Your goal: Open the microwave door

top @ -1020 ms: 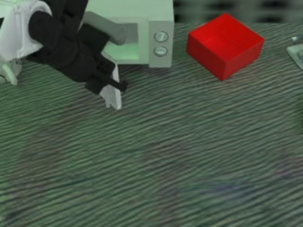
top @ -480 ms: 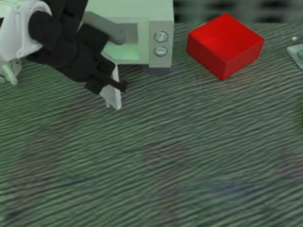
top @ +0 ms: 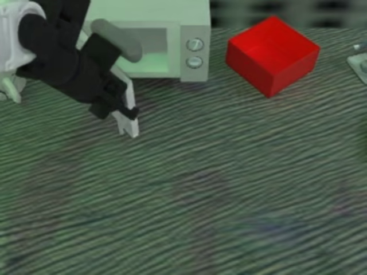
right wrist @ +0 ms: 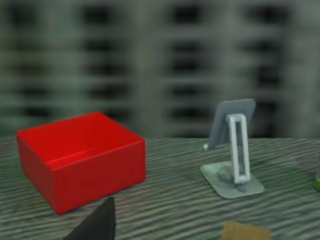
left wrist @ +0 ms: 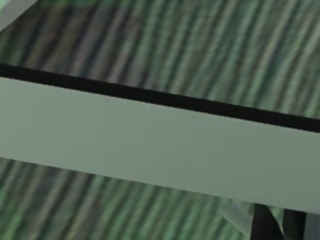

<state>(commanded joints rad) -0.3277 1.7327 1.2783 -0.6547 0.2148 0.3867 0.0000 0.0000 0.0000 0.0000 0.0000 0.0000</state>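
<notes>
Two fingers of our left gripper clasp the door, swung out from the microwave.

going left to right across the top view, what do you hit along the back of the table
left arm's gripper holding the microwave door's edge → microwave with its two knobs → red box → grey stand at the right edge
</notes>
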